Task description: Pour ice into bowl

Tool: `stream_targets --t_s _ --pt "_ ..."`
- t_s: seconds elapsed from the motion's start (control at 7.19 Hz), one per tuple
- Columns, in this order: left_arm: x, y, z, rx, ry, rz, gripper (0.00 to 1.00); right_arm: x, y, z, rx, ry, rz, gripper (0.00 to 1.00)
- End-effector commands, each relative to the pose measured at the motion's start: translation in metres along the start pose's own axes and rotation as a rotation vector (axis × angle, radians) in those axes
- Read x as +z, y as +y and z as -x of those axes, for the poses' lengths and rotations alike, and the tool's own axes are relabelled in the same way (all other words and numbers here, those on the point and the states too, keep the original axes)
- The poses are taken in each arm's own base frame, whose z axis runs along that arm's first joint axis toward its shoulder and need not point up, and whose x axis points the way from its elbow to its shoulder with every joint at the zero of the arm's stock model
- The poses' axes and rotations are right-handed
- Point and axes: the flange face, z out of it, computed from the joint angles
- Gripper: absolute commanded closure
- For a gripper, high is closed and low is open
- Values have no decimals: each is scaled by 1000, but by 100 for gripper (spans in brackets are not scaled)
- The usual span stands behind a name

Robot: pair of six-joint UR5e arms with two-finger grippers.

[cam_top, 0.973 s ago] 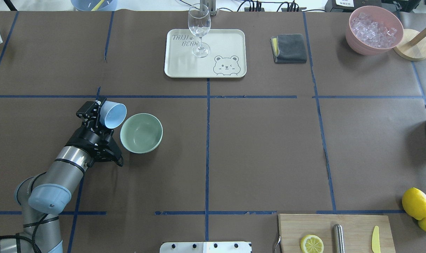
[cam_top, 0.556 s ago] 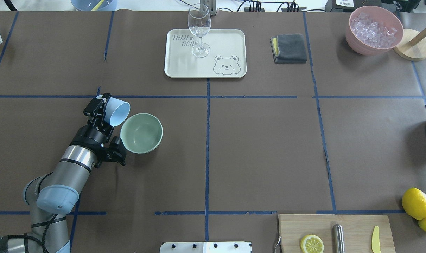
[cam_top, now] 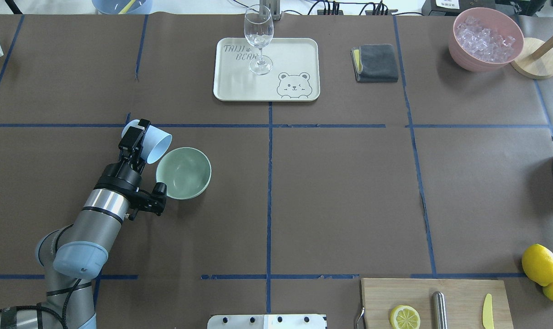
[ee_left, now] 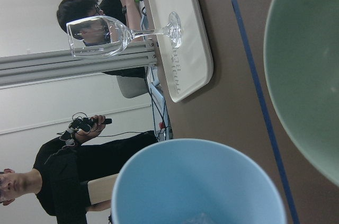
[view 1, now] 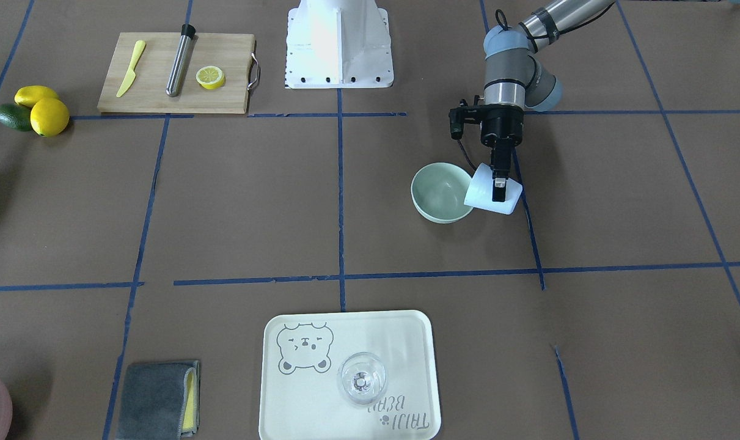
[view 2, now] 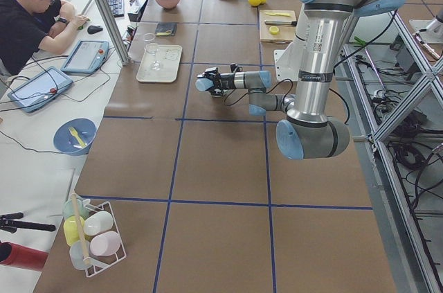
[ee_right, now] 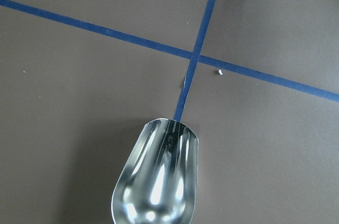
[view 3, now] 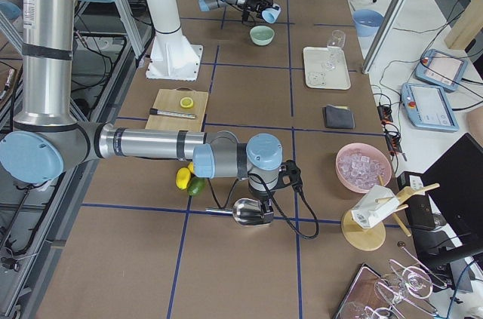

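The pale mint-green bowl (cam_top: pixel 183 172) stands on the brown table left of centre; it also shows in the front view (view 1: pixel 441 192) and the left wrist view (ee_left: pixel 312 75). I see no ice inside it. My left gripper (cam_top: pixel 137 137) is shut on a light blue cup (cam_top: pixel 157 141), tipped on its side with its mouth at the bowl's far-left rim (view 1: pixel 495 194). In the left wrist view a small glassy bit of ice (ee_left: pixel 199 217) shows low inside the cup (ee_left: pixel 196 181). My right gripper (view 3: pixel 260 212) is far off by a metal scoop (ee_right: pixel 159 181); its fingers are hidden.
A cream tray (cam_top: pixel 239 87) with a wine glass (cam_top: pixel 259 39) lies beyond the bowl. A pink container of ice (cam_top: pixel 459 50) and a grey cloth (cam_top: pixel 376 62) are at the far right. A cutting board (cam_top: pixel 459 292) and lemons (cam_top: pixel 539 264) are at the near right.
My left wrist has rolled and shifted slightly forward, tipping the blue cup further so its mouth turns down toward the bowl's rim. The bowl has not moved.
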Motion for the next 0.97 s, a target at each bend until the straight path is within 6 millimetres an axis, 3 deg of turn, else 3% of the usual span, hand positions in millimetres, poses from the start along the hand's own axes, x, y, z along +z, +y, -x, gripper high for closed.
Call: stream_targets --t_s 0.0,0.83 --pt "-2 -2 3 149 -11 10 100 1 0 0 1 0 2 0" --pt "-6 -4 5 274 -22 23 100 1 1 -2 10 -2 2 0"
